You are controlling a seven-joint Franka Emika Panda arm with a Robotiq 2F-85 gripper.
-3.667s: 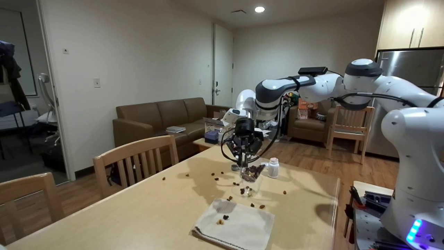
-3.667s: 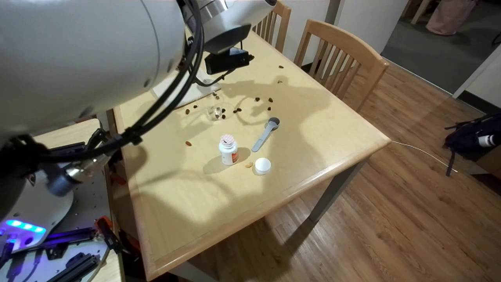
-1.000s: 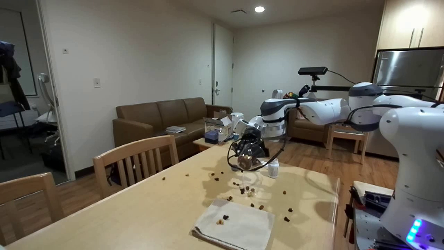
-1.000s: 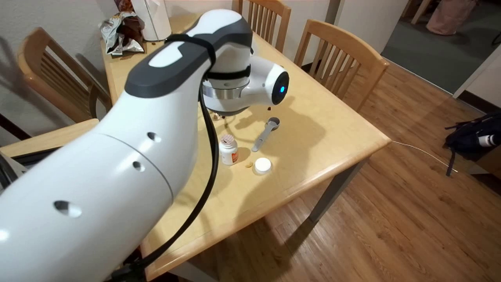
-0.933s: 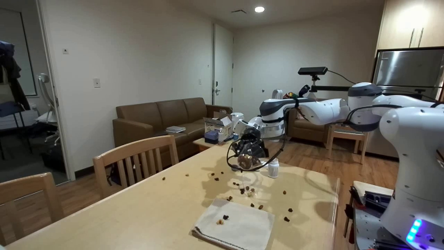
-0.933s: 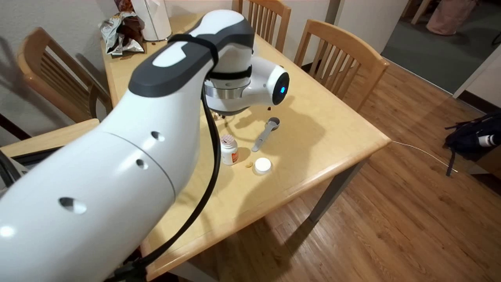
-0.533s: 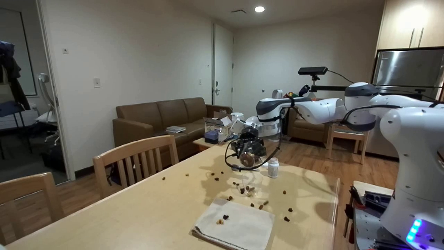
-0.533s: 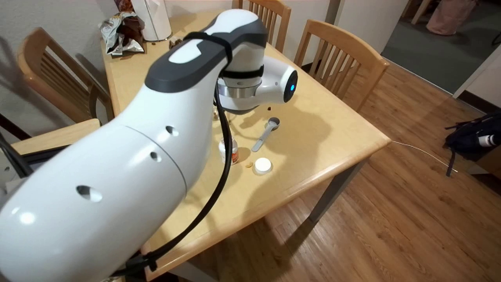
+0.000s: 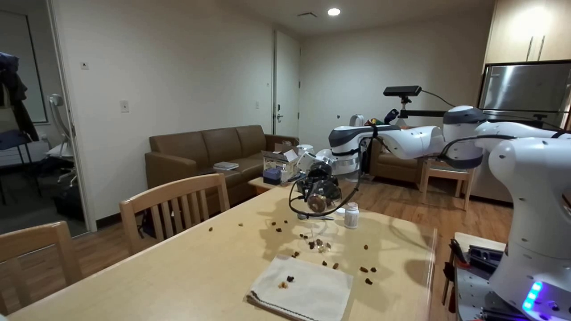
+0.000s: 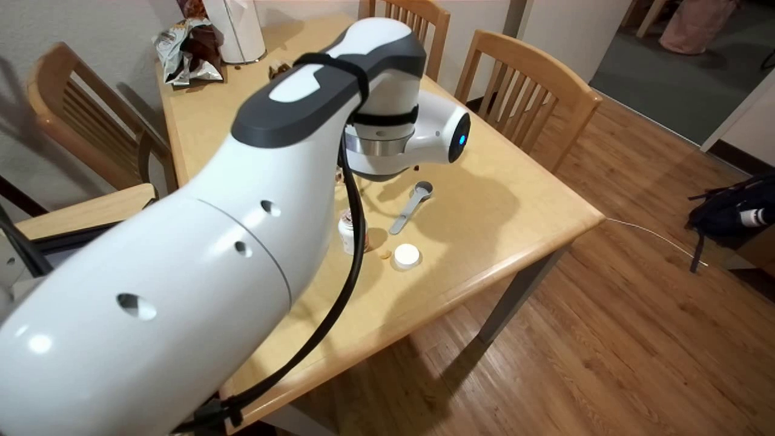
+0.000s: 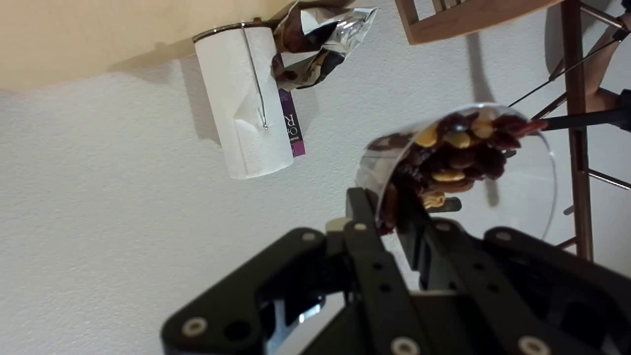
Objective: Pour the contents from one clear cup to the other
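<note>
Stretches a bent arm (image 10: pixel 200 260) across an exterior view, hiding the tool (image 11: pixel 385 209) there. Pinches in that tool the wall of a tilted clear cup (image 11: pixel 382 160), with dark pieces (image 11: pixel 458 158) inside, above the desk (image 9: pixel 178 276). Shows the other cup (image 9: pixel 322 238), standing on it, faintly.

In the wrist view, a black-and-purple object (image 11: pixel 294 130) bears "R" and "OF", smaller print illegible.

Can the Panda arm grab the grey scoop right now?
Probably not: the gripper pinches a clear cup, nuts and dried fruit inside, so it would likely need to put that down first. Nothing lies on the grey scoop.
</note>
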